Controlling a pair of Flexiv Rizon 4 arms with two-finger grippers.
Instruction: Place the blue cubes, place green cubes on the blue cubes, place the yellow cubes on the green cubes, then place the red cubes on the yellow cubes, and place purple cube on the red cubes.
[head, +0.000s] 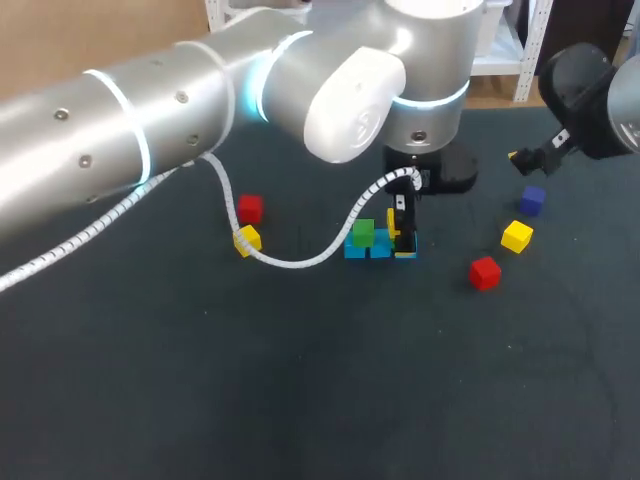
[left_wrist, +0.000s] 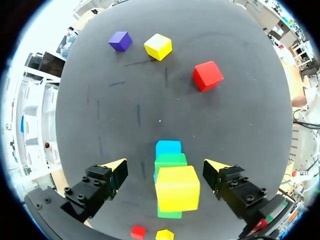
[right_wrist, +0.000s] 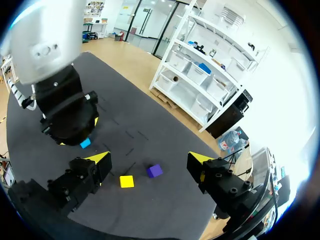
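Note:
In the left wrist view a yellow cube (left_wrist: 177, 188) rests on green cubes (left_wrist: 170, 161), with a blue cube (left_wrist: 168, 148) showing at the base ahead. My left gripper (left_wrist: 166, 168) stands open around the yellow cube, with a gap on each side. From above, the left gripper (head: 401, 218) hangs over the right end of the blue cubes (head: 366, 249), leaving a green cube (head: 363, 233) in plain view. My right gripper (right_wrist: 149, 160) is open and empty, high over a purple cube (right_wrist: 154, 170) and a yellow cube (right_wrist: 126, 181).
Loose to the right lie a purple cube (head: 532, 199), a yellow cube (head: 517, 236) and a red cube (head: 485, 272). Left of the stack sit a red cube (head: 249, 208) and a yellow cube (head: 247, 240). The left arm's white cable (head: 300, 258) droops between them.

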